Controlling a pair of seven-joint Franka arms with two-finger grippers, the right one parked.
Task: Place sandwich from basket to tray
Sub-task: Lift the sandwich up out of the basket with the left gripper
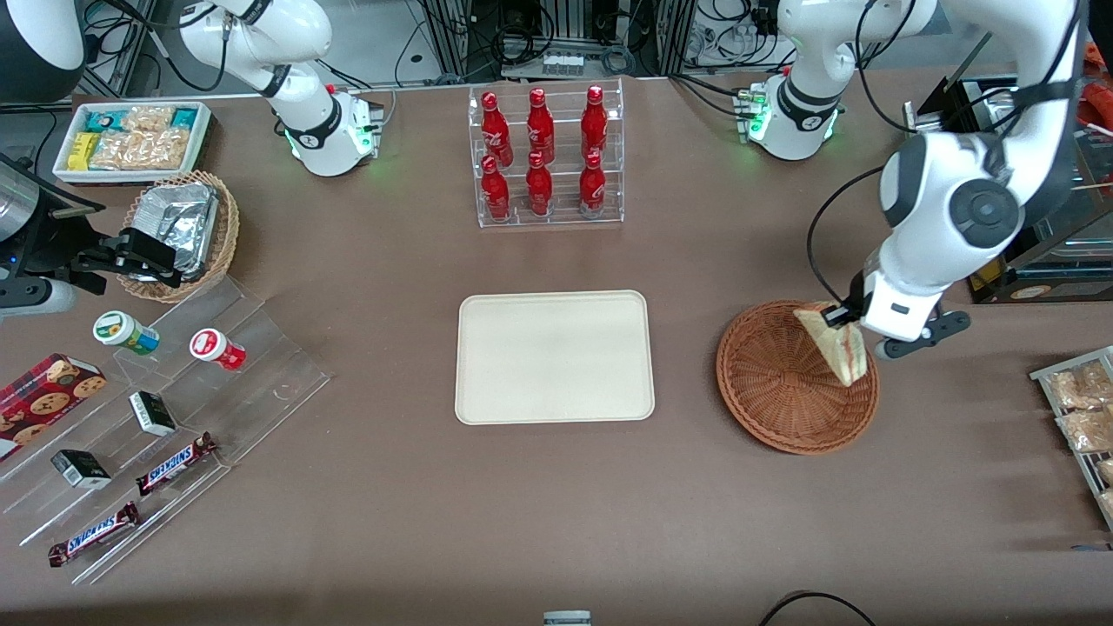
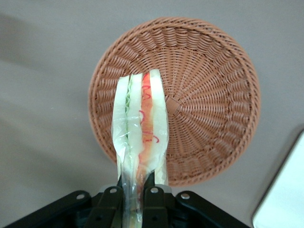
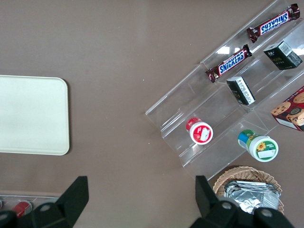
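Observation:
My left gripper [image 1: 842, 317] is shut on the sandwich [image 1: 836, 343], a plastic-wrapped white bread wedge with red and green filling, and holds it lifted above the reddish-brown wicker basket [image 1: 783, 387]. In the left wrist view the sandwich [image 2: 141, 128] hangs edge-on from the gripper [image 2: 134, 194] over the basket [image 2: 209, 95], which holds nothing else. The cream tray [image 1: 555, 356] lies flat mid-table beside the basket, toward the parked arm's end; its corner shows in the wrist view [image 2: 285, 194].
A clear rack of red bottles [image 1: 545, 156] stands farther from the front camera than the tray. A wire rack of snack packets [image 1: 1083, 409] sits at the working arm's table edge. A tan foil basket [image 1: 187, 230], white bin [image 1: 130, 139] and acrylic snack steps [image 1: 165, 417] lie toward the parked arm's end.

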